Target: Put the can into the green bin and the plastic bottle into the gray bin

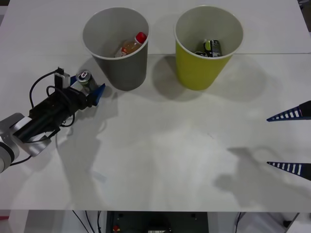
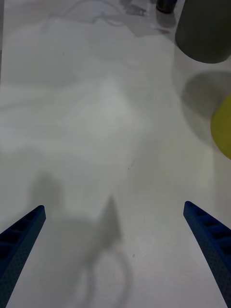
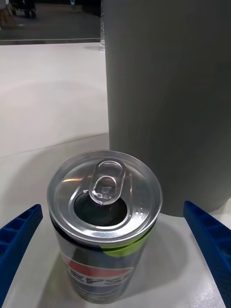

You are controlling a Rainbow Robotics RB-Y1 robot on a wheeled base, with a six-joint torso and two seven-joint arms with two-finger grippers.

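Can (image 3: 103, 221) side: "PEPSI" logo, partly cut off.

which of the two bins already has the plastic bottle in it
The gray bin, left of the green bin; the red-capped plastic bottle lies inside it.

**RB-Y1 body, as seen**

Left arm (image 1: 29, 127): black wrist housing w/ silver-white link behind it, near the gray bin (image 1: 116, 46). Black cables loop over the housing; small white connector block on top. Left gripper (image 1: 87, 86): blue ribbed wedge fingers, tapering to points. Right gripper (image 1: 291, 141): same blue fingers w/ pale rib slots, well apart from that bin.
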